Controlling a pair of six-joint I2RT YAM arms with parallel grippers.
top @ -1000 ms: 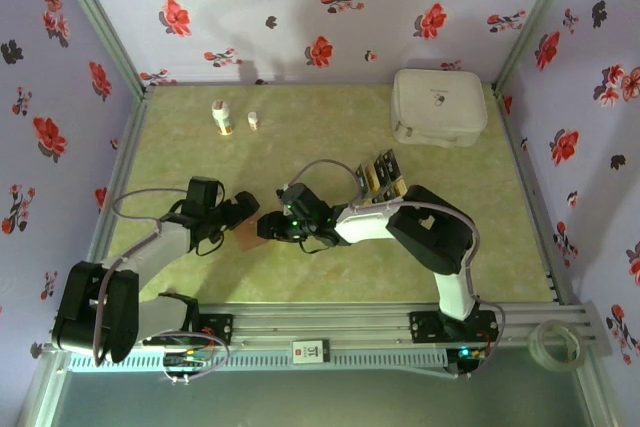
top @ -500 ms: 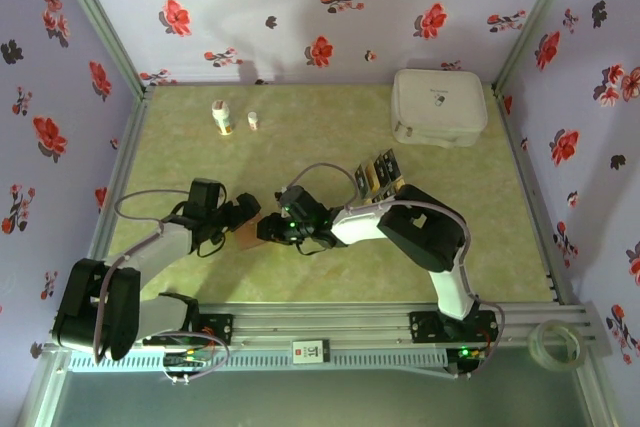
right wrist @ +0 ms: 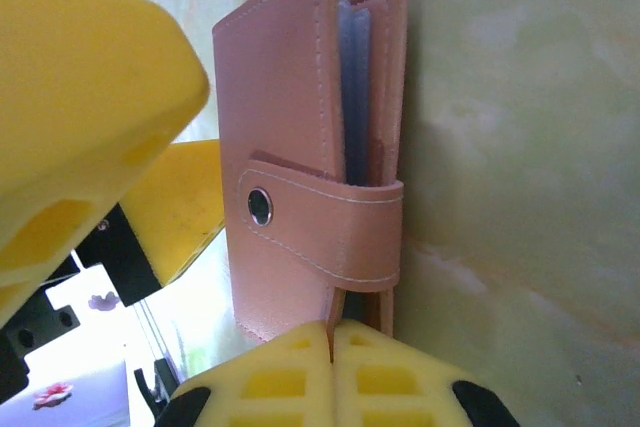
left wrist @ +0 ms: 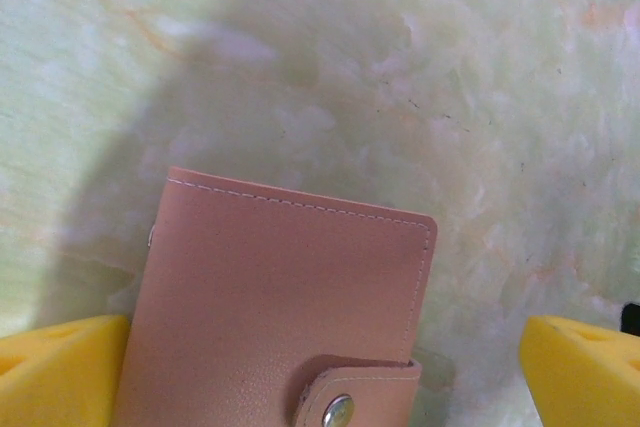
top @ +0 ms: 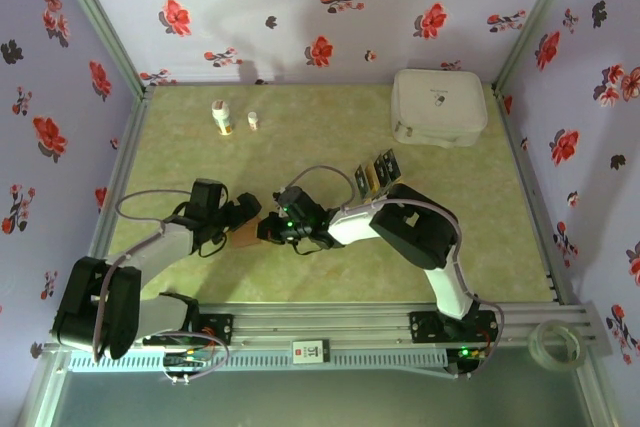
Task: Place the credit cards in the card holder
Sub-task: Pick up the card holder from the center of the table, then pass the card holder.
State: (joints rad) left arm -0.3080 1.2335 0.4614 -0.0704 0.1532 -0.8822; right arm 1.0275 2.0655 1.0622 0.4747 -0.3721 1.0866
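The card holder (right wrist: 300,147) is a reddish-brown wallet with a snap strap and pale blue pockets inside, lying in the front left part of the table (top: 243,237). My right gripper (right wrist: 332,332) is shut on the edge of one cover flap, below the strap. My left gripper (left wrist: 320,377) is open and straddles the holder (left wrist: 280,297), with a yellow finger (left wrist: 60,372) at its left edge and the other well off to its right. The two grippers meet over the holder in the top view, left (top: 250,210) and right (top: 268,230). The credit cards (top: 375,175) lie fanned out behind the right arm.
A large white rounded case (top: 438,107) sits at the back right. Two small bottles (top: 222,118) stand at the back left. Flowered walls close off three sides of the table. A roll of tape (top: 553,342) lies outside the near right corner.
My right gripper has closed onto the card holder's flap, and its arm's elbow has shifted a little to the left. The left arm has stayed put.
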